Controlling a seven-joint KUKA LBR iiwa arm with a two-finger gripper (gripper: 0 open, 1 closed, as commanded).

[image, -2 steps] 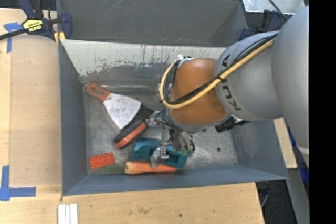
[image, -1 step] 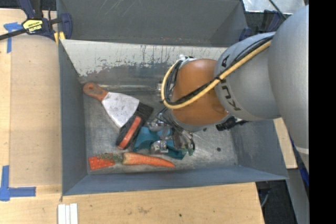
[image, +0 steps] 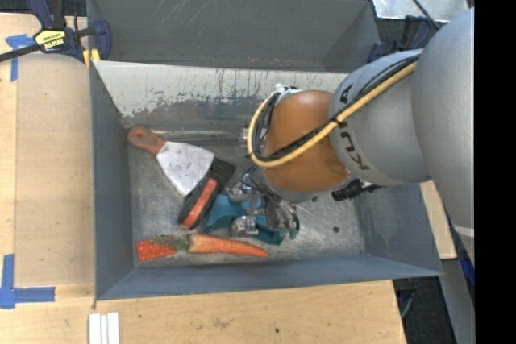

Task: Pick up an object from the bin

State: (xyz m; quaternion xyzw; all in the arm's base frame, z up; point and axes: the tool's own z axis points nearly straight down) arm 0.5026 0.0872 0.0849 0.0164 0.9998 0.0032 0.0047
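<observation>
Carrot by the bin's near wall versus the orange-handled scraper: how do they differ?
The carrot is slim, tapering and mostly orange; the scraper has a wide pale blade. The carrot lies nearly level just below the gripper; the scraper lies slanted, farther left and back. Both rest flat on the bin floor and show orange.
</observation>
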